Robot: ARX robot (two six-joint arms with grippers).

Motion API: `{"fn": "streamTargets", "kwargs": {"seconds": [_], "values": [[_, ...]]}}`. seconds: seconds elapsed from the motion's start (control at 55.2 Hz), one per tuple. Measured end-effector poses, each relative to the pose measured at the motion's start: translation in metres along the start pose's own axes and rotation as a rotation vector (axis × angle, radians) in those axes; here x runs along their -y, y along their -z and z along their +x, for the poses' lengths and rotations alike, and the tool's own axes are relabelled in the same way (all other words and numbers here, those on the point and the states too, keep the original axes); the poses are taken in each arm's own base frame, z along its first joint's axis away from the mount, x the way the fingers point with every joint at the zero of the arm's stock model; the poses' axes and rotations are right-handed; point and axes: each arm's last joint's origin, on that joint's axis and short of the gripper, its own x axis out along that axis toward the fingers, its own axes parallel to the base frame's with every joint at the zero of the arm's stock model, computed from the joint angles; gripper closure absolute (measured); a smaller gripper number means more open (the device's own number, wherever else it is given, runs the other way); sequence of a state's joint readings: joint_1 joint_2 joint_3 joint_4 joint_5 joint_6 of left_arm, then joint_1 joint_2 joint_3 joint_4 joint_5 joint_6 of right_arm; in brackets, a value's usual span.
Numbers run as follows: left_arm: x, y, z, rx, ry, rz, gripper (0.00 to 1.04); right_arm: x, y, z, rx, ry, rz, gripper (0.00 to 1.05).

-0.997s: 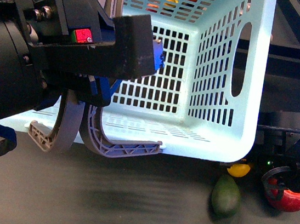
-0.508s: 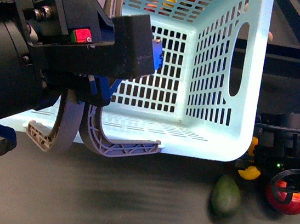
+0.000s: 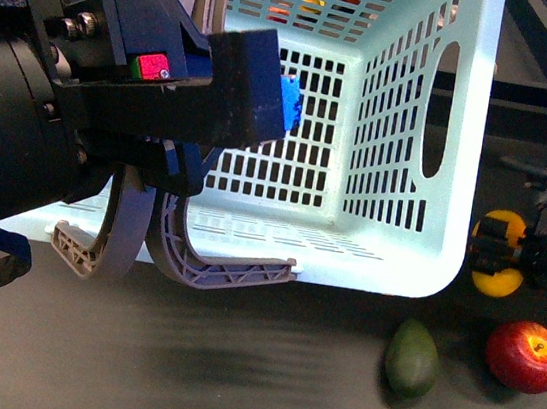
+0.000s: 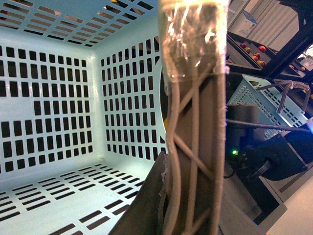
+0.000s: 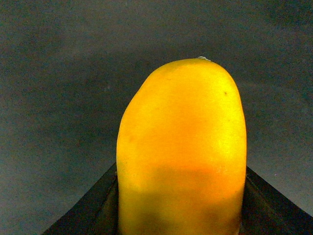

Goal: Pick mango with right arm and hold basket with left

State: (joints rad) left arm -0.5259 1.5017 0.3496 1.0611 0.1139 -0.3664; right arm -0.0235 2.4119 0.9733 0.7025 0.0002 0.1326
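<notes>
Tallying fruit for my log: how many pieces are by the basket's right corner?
3: the mango in the right end effector, the avocado and the apple on the table. More may sit behind the basket.

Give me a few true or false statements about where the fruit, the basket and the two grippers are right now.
1. The right gripper holds the mango. True.
2. The red apple lies inside the basket. False: it lies on the dark surface, outside the basket.
3. In the front view, the avocado lies left of the apple. True.
4. The left gripper is closed on the avocado. False: it is at the basket's grey handle.
</notes>
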Motion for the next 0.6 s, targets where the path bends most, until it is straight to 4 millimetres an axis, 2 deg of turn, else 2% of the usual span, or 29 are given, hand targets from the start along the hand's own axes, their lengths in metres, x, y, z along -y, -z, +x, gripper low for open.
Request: {"fn": "streamTargets", "kwargs": {"seconds": [0.308, 0.417, 0.49, 0.598], "values": [[0.0, 0.0, 0.0, 0.0, -0.001, 0.0, 0.96, 0.005, -0.036, -0.059, 0.096, -0.07, 0.088, 0.48], [0.0, 0.0, 0.0, 0.0, -0.001, 0.0, 0.96, 0.003, -0.055, -0.094, 0.153, -0.122, 0.114, 0.48], [0.0, 0.0, 0.0, 0.0, 0.0, 0.0, 0.96, 0.001, -0.063, -0.11, 0.182, -0.148, 0.119, 0.48], [0.0, 0.0, 0.0, 0.0, 0.0, 0.0, 0.96, -0.011, -0.078, -0.146, 0.236, -0.219, 0.11, 0.48]]}}
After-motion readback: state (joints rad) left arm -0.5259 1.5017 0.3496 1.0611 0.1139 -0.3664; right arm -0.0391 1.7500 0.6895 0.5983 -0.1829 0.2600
